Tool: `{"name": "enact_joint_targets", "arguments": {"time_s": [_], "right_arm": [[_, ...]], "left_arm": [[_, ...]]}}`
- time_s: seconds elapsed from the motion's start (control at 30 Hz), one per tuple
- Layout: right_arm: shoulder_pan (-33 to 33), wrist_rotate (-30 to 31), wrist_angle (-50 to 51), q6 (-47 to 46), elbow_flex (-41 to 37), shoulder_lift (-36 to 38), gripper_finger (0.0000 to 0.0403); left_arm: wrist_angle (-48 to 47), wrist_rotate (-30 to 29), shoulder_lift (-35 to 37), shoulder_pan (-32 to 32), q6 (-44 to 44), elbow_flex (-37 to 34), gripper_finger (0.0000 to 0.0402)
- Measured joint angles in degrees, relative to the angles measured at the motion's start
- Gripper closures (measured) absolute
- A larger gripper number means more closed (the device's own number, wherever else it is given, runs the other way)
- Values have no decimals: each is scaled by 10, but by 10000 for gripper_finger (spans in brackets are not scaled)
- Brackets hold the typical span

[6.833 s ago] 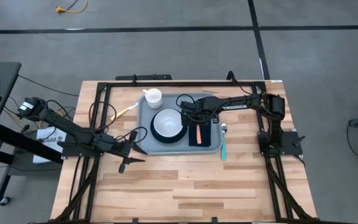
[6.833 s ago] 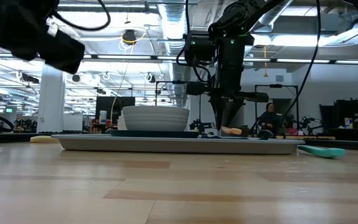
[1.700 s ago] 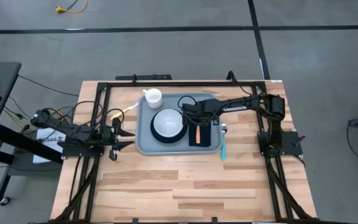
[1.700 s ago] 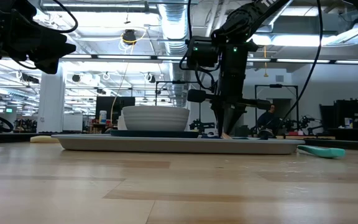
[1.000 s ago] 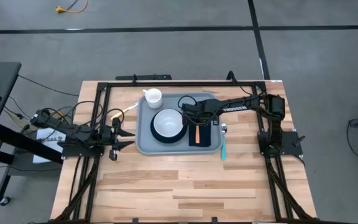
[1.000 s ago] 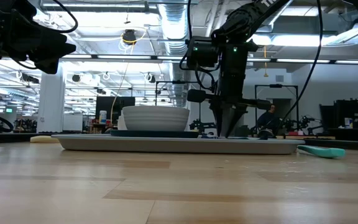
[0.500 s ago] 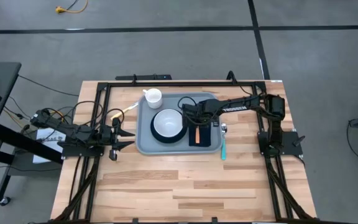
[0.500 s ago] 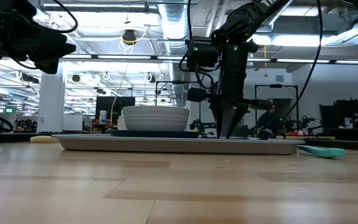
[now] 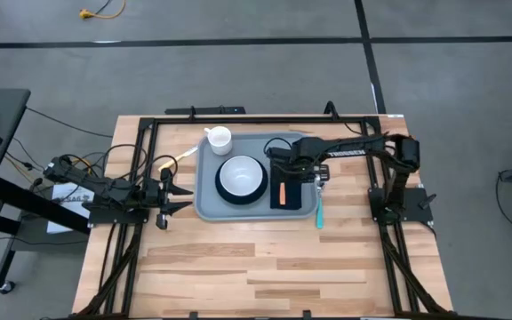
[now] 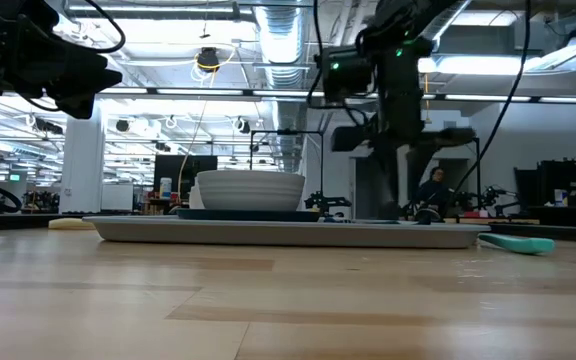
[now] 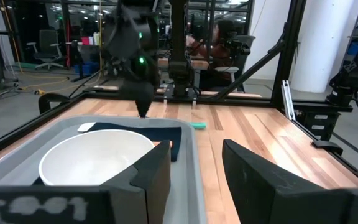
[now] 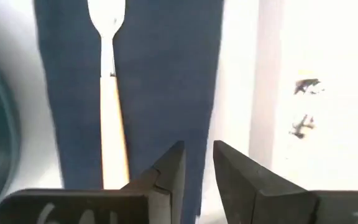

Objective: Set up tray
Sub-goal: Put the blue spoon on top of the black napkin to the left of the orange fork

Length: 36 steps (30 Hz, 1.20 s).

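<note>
Now, tray [image 9: 204, 191]: on the surface, centre-back, holding bowl [image 9: 241, 177], cloth [image 9: 293, 197] and fork [image 9: 283, 190].
Right gripper [image 9: 280, 161]: over the cloth, fingers slightly parted, grasping nothing.
Left gripper [image 9: 178, 196]: released, beside the tray.

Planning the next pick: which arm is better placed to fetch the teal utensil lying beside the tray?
Right. The right gripper hovers over the tray's right side, close to the teal utensil; the left gripper waits off the tray's left side.

We're right over the navy cloth [image 12: 166, 74], orange-handled fork [image 12: 109, 93] lying on it, our right gripper [image 12: 197, 163] fingers slightly parted.
</note>
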<state>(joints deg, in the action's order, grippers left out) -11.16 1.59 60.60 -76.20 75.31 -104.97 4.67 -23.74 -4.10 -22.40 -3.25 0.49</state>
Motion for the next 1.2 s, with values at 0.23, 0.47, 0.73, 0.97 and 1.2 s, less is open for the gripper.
{"name": "enact_joint_targets", "arguments": {"time_s": [0.23,0.47,0.73,0.97,1.2], "right_arm": [[25,24,89,-53,0,58,325],[92,57,152,-172,-16,99,325],[178,58,186,-301,-24,112,324],[261,59,204,-392,-24,111,309],[357,59,215,-525,-24,111,299]], "left_arm": [[0,0,0,0,0,0,267],[0,0,0,0,0,0,267],[0,0,0,0,0,0,267],[0,0,0,0,0,0,267],[0,0,0,0,0,0,267]]}}
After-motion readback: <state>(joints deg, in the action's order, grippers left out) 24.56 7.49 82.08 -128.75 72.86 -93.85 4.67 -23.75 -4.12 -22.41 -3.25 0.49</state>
